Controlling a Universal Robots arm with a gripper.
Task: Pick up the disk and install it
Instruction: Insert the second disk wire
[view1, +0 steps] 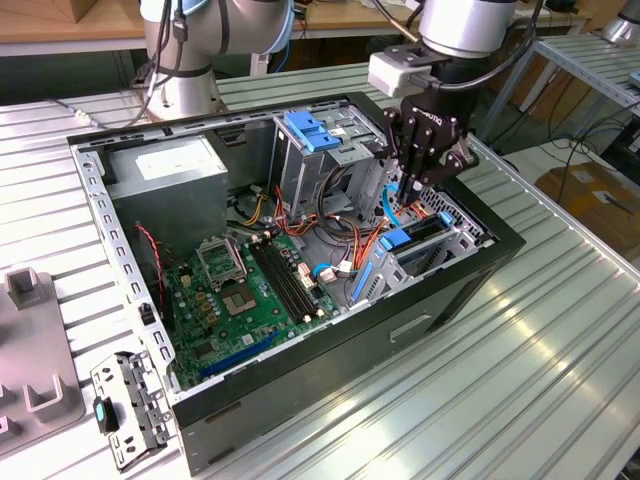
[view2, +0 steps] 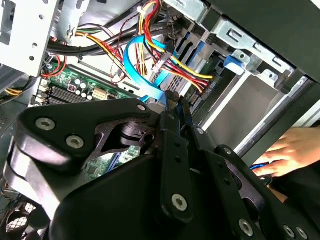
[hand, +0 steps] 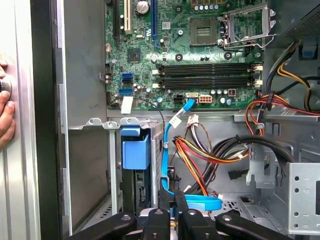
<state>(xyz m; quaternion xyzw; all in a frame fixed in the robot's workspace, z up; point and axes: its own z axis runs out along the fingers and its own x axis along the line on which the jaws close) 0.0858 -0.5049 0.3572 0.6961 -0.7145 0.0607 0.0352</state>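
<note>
Open computer case (view1: 470, 270), disk (view1: 410, 240) below gripper (view1: 418, 180)

surface (view1: 560, 330): ribbed metal slats | open computer case (view1: 330, 360) lies on it | grey moulded tray (view1: 35, 380) at exterior view's left | small bracket (view1: 125, 405) beside case

One open case (view1: 470, 290), centre of the exterior view. Inside: one motherboard (view1: 240, 300), one power supply (view1: 165, 180), one disk (hand: 135, 150), one blue cable (hand: 167, 150). Upper right, one gripper (view1: 418, 180). Lower left, one loose bracket (view1: 125, 410). In the second wrist view, one hand (view2: 292, 150).
</note>
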